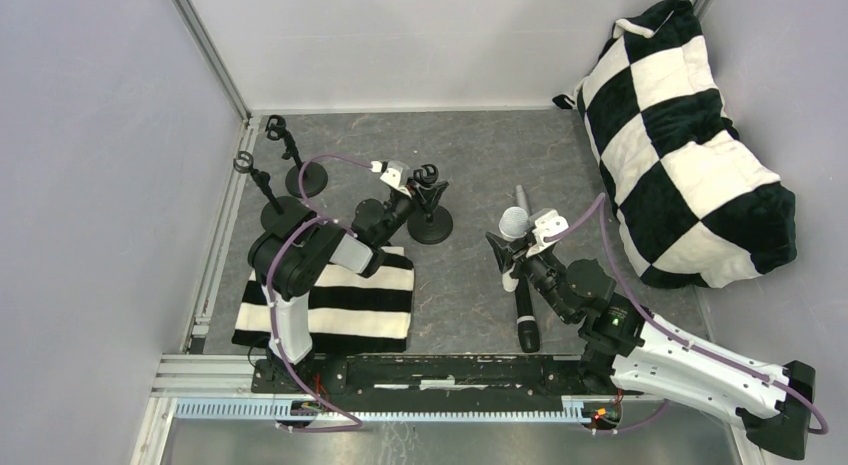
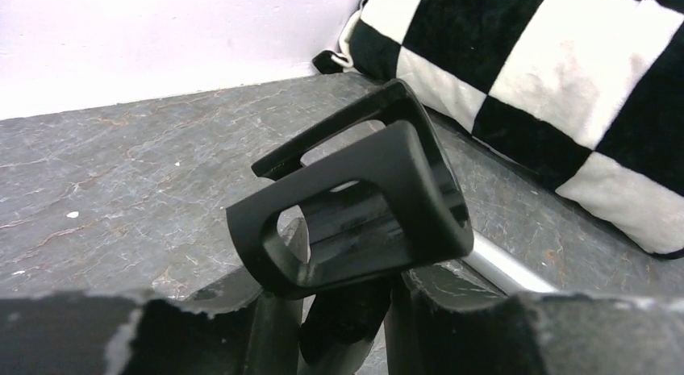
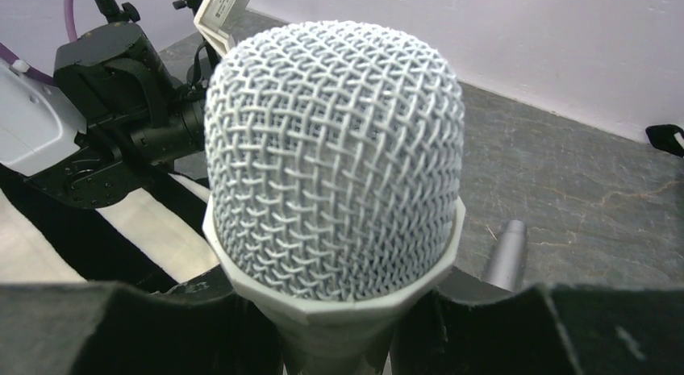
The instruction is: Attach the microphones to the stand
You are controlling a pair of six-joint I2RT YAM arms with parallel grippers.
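Right gripper (image 1: 512, 253) had the white microphone (image 3: 335, 157) clamped tight at mid-table, mesh head clear of its fingers. Left gripper (image 2: 343, 310) was closed around the stand (image 1: 431, 223) stem, near the middle of the table. The black microphone (image 1: 525, 320) lay at 6 o'clock and the silver-grey microphone (image 1: 521, 196) at 12.

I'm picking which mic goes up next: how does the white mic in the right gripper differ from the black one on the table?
The white microphone is held head-up in the right gripper; the black microphone lies flat on the table, ungripped. The white one's mesh head is pale; the black one looks dark with a pale ring near one end. Both are slim handheld sticks.
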